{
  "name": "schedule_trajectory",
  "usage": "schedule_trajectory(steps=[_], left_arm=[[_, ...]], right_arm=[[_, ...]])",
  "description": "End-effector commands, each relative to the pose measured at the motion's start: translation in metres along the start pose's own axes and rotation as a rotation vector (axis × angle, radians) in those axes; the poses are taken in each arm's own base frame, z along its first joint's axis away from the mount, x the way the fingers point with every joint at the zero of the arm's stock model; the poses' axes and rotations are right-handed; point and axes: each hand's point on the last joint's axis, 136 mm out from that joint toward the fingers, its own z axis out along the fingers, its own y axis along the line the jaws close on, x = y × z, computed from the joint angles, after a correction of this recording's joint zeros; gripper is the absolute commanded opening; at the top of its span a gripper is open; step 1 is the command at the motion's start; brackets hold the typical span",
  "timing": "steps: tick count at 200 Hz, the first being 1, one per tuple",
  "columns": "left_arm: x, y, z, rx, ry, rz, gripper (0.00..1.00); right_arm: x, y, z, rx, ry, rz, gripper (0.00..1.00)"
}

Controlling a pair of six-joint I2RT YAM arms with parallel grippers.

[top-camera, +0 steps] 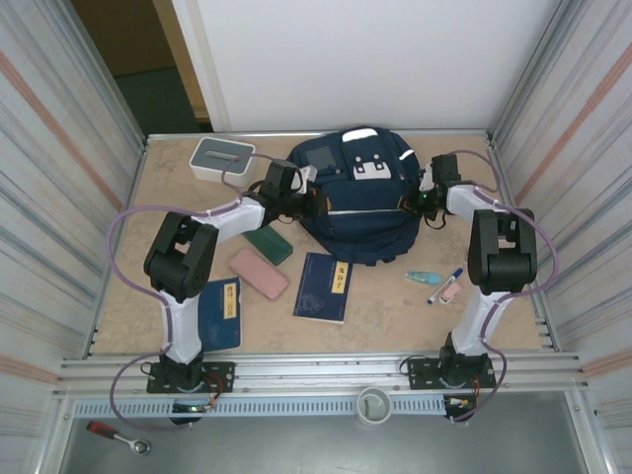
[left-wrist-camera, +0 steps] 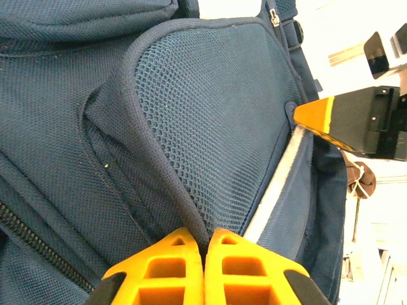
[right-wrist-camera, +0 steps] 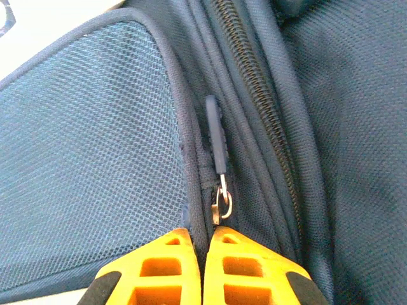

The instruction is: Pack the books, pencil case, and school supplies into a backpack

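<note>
The table (top-camera: 395, 321) is walled on both sides, and the backpack (top-camera: 360, 212) lies at its far middle, still zipped, with an arm at each flank. The left gripper (top-camera: 296, 200) has its fingers together, pinched on the piped edge of the mesh pocket (left-wrist-camera: 216, 127), so that side looks anchored. The right gripper (right-wrist-camera: 202, 257) is the one the next move seems to turn on. Its fingers are pressed together on the backpack seam right at the metal ring of the zipper pull (right-wrist-camera: 215, 130). The pull's tab lies straight out beyond the fingertips, its long axis in line with them and with the seam (whether the slider itself is caught between the pads I cannot tell).

In front of the backpack there is open table. One of the books (top-camera: 324, 286) lies just near its front edge and the other (top-camera: 219, 314) sits by the left arm's base, with the pink pencil case (top-camera: 259, 273) between them. The teal marker (top-camera: 423, 277) and the pink-and-white stick (top-camera: 449, 292) rest close beside the right arm, on its side toward the middle of the table.
</note>
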Motion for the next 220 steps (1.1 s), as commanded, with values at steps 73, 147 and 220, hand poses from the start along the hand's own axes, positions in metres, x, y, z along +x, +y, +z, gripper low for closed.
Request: schedule_trajectory(steps=[73, 147, 220], left_arm=[[-0.027, -0.048, -0.062, -0.183, -0.137, 0.713, 0.71], [0.015, -0.107, -0.028, -0.076, -0.044, 1.084, 0.88], [0.027, -0.1, -0.005, -0.191, 0.024, 1.224, 0.62]], right_arm=[[-0.053, 0.111, -0.117, -0.537, -0.189, 0.168, 0.0], [-0.058, 0.12, -0.105, -0.564, -0.132, 0.196, 0.0], [-0.058, 0.122, -0.093, -0.563, -0.093, 0.198, 0.0]])
